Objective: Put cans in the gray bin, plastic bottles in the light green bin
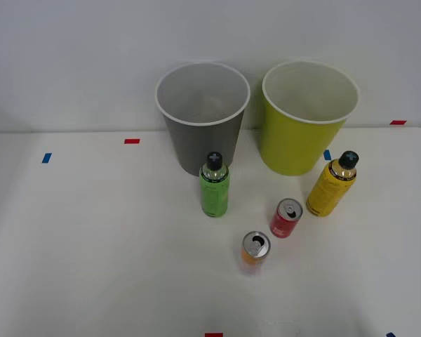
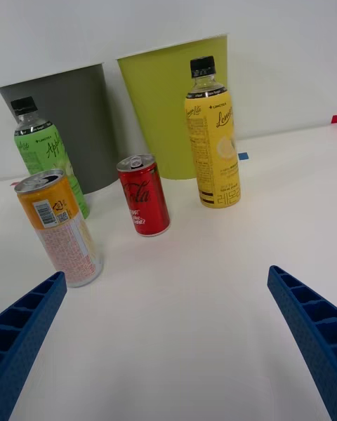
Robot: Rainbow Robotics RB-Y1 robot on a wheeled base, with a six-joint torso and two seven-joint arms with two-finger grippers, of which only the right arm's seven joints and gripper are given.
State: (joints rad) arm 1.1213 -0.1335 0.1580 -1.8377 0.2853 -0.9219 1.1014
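Your right gripper (image 2: 168, 344) hangs low over the near table with its blue fingers (image 2: 309, 323) spread wide and nothing between them, so you're free to pick a target. The orange can (image 1: 254, 251) stands nearest, upright, with the red can (image 1: 286, 218) just beyond it and a little to the right; neither touches the other. Take the orange one first, I'd say: come in level, centre the jaws on its middle and close square, because a tall narrow can will likely tip if one finger arrives early. Further back stand the green bottle (image 1: 215, 187) on the left, close in front of the gray bin (image 1: 202, 116), and the yellow bottle (image 1: 332, 186) on the right, beside the light green bin (image 1: 307, 116). Both bins sit side by side at the far edge — lift high enough to clear the gray rim before releasing. The white table (image 1: 91, 246) carries small red and blue tape marks, and a plain pale wall (image 1: 70, 56) rises behind.
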